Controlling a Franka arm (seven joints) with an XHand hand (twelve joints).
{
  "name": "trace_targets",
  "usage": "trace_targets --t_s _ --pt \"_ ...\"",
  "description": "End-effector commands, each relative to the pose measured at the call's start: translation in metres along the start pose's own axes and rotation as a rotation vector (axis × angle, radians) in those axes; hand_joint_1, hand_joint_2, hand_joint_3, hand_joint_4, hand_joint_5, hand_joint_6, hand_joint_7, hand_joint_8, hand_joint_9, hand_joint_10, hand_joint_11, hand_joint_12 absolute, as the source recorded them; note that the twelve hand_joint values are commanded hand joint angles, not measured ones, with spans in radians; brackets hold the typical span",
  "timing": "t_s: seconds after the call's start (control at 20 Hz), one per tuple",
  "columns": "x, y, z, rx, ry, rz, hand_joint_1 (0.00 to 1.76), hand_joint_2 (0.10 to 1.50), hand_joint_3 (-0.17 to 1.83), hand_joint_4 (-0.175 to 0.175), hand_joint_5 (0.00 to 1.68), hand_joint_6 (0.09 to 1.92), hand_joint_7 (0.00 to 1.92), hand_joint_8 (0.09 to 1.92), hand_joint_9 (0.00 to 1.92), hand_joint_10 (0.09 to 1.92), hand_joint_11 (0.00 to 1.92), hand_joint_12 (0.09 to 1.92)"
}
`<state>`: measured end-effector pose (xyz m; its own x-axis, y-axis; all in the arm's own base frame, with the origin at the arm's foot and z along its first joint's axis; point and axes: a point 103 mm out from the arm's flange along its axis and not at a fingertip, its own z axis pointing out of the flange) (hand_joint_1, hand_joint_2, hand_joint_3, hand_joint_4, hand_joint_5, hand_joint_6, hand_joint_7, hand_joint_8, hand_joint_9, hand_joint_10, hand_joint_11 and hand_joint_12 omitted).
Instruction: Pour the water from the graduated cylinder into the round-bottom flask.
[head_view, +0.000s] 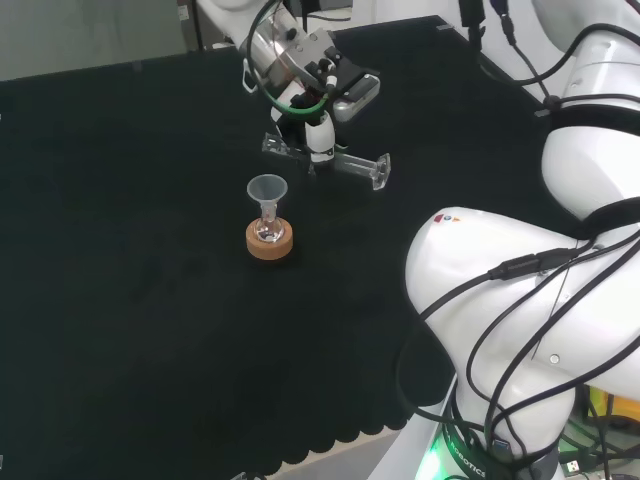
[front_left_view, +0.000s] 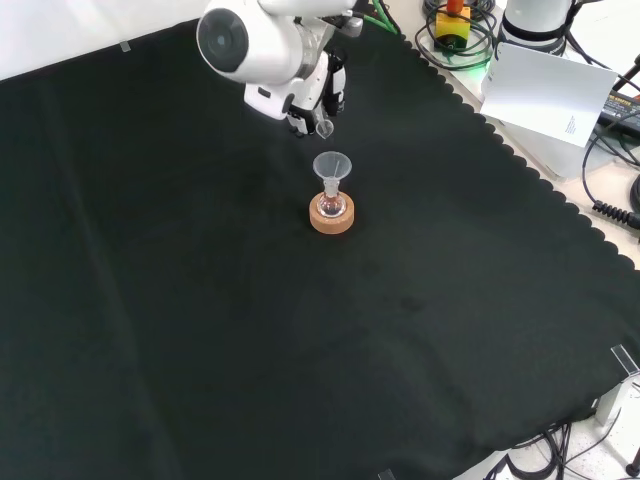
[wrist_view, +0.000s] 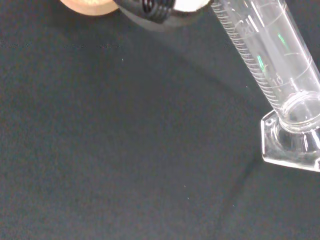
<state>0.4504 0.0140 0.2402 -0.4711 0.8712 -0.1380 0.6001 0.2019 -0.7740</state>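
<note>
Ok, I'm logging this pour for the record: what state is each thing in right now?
Clear graduated cylinder: held by the hand, tipped roughly horizontal above the cloth.
Black and white hand: curled round the cylinder.
Clear funnel: upright in the flask's neck.
Small round-bottom glass flask: upright on its stand.
Cork ring stand: flat on the cloth.

The clear measuring cylinder (head_view: 340, 163) lies nearly level above the black cloth — its foot toward the head view's right. Just beside it, the small round flask (head_view: 267, 232) stands upright in a cork ring (head_view: 269, 243), funnel (head_view: 267, 190) on top.
</note>
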Motion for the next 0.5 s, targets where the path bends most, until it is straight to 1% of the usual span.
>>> trace_targets --t_s 0.05,0.2,0.5 --pt "-0.008 -0.003 0.005 -0.081 0.112 -0.069 1.30 1.00 0.00 -0.175 1.22 0.60 1.27 0.56 1.61 0.09 1.27 0.70" --pt "-0.015 -0.004 0.010 -0.117 0.152 -0.079 1.30 1.00 0.00 -0.175 1.22 0.60 1.27 0.56 1.61 0.09 1.27 0.70" --pt "-0.023 -0.004 0.017 -0.193 0.182 -0.083 1.30 1.01 0.00 -0.175 1.21 0.61 1.27 0.56 1.61 0.09 1.27 0.70"
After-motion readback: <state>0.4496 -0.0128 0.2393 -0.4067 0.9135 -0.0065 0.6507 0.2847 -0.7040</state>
